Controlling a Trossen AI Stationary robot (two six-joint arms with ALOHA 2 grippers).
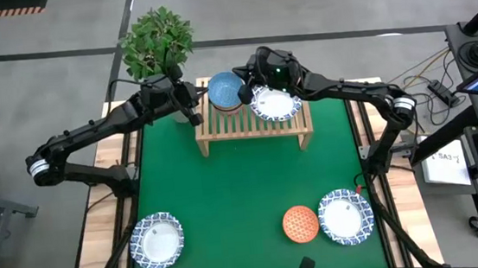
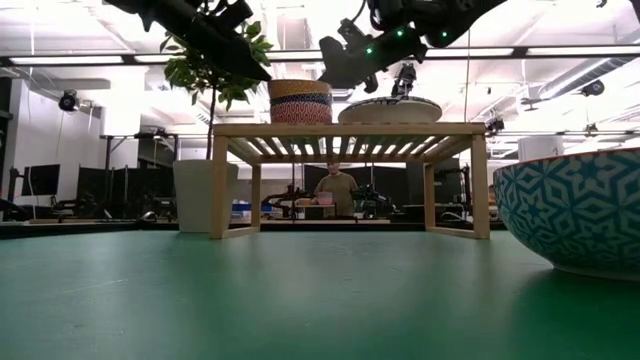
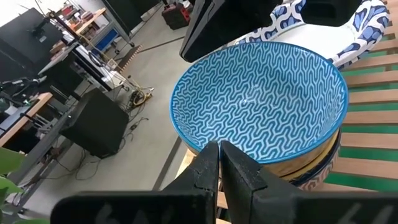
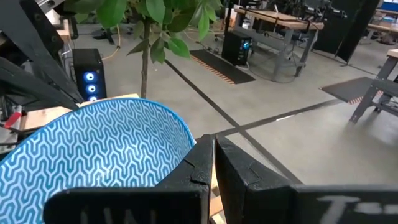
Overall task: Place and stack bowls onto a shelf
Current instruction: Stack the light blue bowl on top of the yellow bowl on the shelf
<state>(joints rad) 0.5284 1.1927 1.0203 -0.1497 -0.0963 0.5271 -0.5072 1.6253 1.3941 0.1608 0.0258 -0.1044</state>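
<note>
Both pincers met over the shelf [image 1: 253, 126] – the left pincer [image 1: 194, 110] beside the stack topped by a blue bowl [image 1: 225, 90], the right pincer [image 1: 244, 87] at that bowl's other rim. Each looked clenched on nothing. A plate-like bowl [image 1: 275, 105] sat alongside. The stacking step seemed finished; next, probably – fetching the orange bowl [image 1: 300, 222] or a wide bowl [image 1: 156, 242] from the tabletop [image 1: 236, 195].

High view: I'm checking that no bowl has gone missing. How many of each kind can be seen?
Wide bowls: 3 (two on the table, one on the shelf; any beneath it would be hidden)
Small bowls: 4 (three stacked on the shelf, one orange on the table)
Total: 7
</note>
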